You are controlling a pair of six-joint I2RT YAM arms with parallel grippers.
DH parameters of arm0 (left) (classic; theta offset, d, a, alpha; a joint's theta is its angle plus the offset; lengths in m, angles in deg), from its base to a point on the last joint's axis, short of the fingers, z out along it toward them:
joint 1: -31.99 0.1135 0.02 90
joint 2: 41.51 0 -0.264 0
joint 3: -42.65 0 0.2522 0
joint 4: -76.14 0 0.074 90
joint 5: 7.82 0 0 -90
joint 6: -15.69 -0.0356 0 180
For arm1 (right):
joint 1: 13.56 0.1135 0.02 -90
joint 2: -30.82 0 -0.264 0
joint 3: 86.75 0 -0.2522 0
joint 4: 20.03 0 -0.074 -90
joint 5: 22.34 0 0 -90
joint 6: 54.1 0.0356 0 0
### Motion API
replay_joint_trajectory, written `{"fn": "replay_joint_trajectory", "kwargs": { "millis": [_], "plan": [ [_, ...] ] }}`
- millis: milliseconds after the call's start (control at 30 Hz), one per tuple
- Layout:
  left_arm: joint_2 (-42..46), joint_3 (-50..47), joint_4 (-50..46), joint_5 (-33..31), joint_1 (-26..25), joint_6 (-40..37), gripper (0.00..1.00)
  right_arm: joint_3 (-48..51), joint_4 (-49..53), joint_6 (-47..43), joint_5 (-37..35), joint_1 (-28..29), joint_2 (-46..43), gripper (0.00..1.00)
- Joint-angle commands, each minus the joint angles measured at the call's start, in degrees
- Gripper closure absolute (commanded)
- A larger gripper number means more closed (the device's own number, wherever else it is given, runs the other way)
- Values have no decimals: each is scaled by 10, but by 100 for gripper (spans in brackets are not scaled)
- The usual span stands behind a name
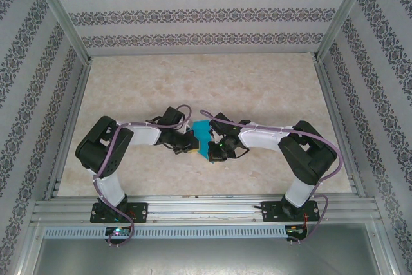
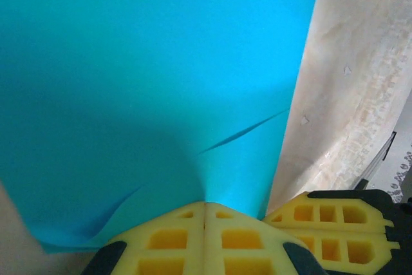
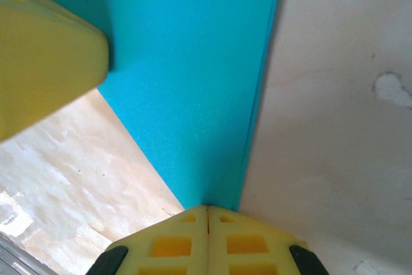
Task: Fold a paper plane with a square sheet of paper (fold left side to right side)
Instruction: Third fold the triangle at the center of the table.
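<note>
At the near edge of the desk [image 1: 270, 88], we observed the left arm [image 1: 106, 152] and the right arm [image 1: 309, 152] bent inward toward each other. In the left wrist view, the left jaws were pressed together on an edge of the square sheet of paper [image 2: 141, 82], which bowed, with a short crease nearby. In the right wrist view, the right jaws were clamped on a corner of the same sheet, where two edges ran close together. The sheet sat mid-desk between both arms. Beyond stood the patterned walls [image 1: 193, 14].
</note>
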Motion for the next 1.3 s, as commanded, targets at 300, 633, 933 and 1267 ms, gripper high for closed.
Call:
{"fn": "replay_joint_trajectory", "kwargs": {
  "millis": [300,633,933,1267],
  "plan": [
    [-9,7,-80,-96,82,-62,98,21,75,-6,-73,3,35,100],
    [21,8,-84,-88,108,-90,98,21,70,-5,-70,4,35,100],
    [111,-4,-64,-54,78,-105,99,23,52,-2,-61,-1,31,100],
    [61,6,-10,-10,-21,-72,99,22,50,-3,-60,-4,31,100]
  ]
}}
